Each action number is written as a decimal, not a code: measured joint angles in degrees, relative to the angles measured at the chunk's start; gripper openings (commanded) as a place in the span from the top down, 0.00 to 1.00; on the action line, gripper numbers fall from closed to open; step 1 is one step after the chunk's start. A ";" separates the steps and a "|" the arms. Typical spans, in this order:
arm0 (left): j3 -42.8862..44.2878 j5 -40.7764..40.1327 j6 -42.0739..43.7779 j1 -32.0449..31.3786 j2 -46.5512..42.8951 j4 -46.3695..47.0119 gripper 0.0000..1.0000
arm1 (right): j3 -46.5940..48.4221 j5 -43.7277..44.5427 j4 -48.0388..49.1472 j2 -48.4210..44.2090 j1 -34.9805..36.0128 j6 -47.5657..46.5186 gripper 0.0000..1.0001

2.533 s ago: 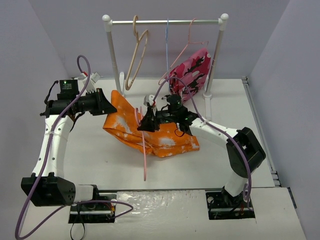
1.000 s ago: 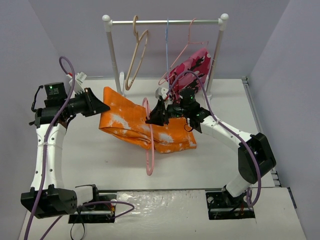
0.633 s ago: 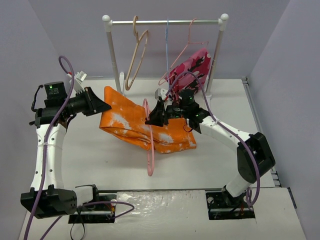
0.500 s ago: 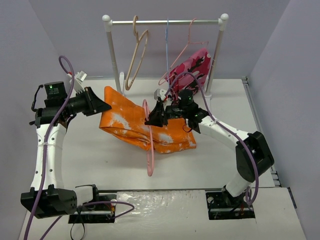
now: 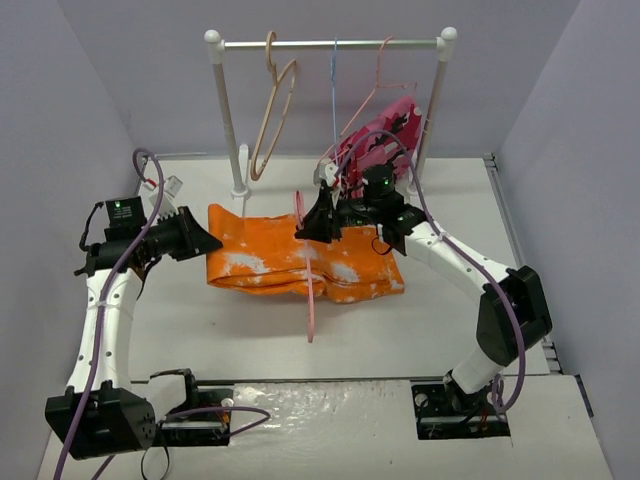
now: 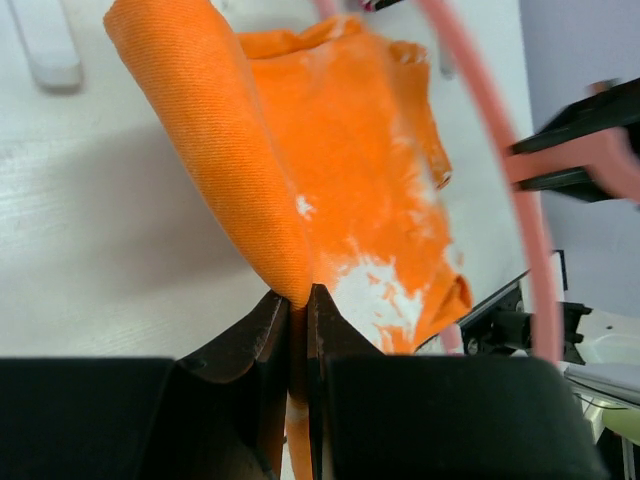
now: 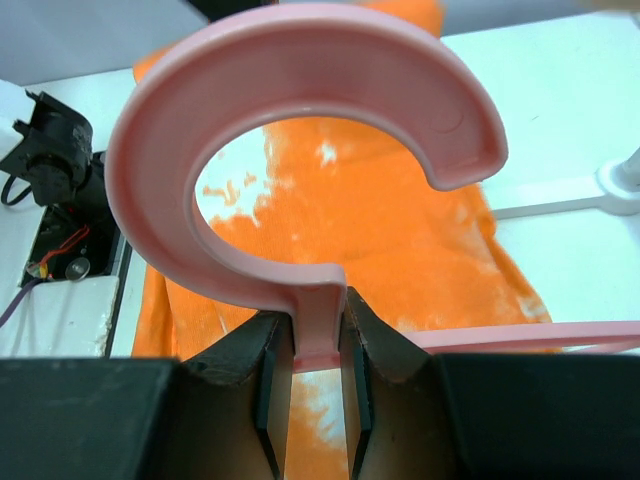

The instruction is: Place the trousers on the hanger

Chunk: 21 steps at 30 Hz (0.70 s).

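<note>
The orange trousers (image 5: 270, 262) with white blotches stretch across the table's middle, and their left end is pinched in my shut left gripper (image 5: 208, 240). In the left wrist view the cloth (image 6: 300, 150) runs away from the gripper (image 6: 297, 292), folded over at the fingertips. The pink hanger (image 5: 312, 300) stands edge-on across the trousers' middle, its lower end reaching toward the near edge. My right gripper (image 5: 305, 228) is shut on the stem below the hook. In the right wrist view the hook (image 7: 290, 50) curls above the gripper (image 7: 318, 300), with orange cloth (image 7: 400, 230) behind.
A white clothes rack (image 5: 330, 43) stands at the back, one foot (image 5: 238, 185) just behind the trousers' left end. On the rack hang a beige hanger (image 5: 272, 110), a thin light-blue hanger (image 5: 334, 90) and a pink-red camouflage garment (image 5: 385, 140), close behind my right arm.
My left gripper has dropped and come nearer with the trouser end, so the cloth lies flatter and more stretched. My right gripper has shifted the hanger slightly back.
</note>
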 measured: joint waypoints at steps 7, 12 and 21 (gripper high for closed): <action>-6.48 -2.20 2.46 0.10 -0.23 1.42 1.00 | 7.40 0.07 -6.92 -4.67 -1.15 -0.73 1.00; -10.46 -2.15 2.84 0.90 -0.80 4.34 1.00 | 11.01 -0.78 -9.00 -6.99 -1.75 -0.89 1.00; -13.35 -0.68 1.05 1.99 0.76 10.16 1.00 | 14.04 -3.16 -10.93 -7.33 -2.49 0.44 1.00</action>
